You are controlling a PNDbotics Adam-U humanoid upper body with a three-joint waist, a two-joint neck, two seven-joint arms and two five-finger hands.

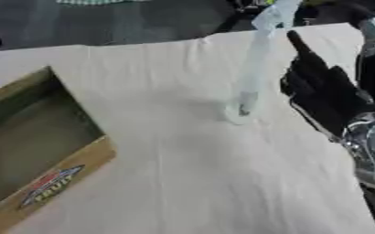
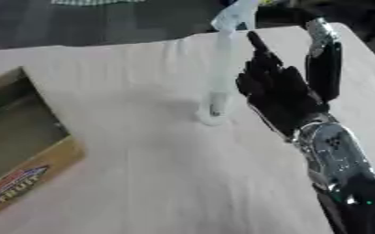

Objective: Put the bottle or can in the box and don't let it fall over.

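one blurred clear bottle (image 1: 253, 68), perhaps upright, beside right hand (image 2: 280, 93).

A pale cream cloth (image 1: 190, 173) covered the tabletop (image 1: 142, 59) and filled most of the frame, running askew from the lower edge up to the far edge near the top. Soft creases and long shallow folds crossed the cloth, several of them running lengthwise down the middle. The light was even and soft, with only a faint shadow at the centre of the frame. Beyond the far edge, along the top of the frame, lay a dark grey floor (image 1: 126, 20), blurred and dim. At the very top, left of centre, a small strip of pale greenish checked material (image 1: 94, 2) showed; what it belonged to could not be told.
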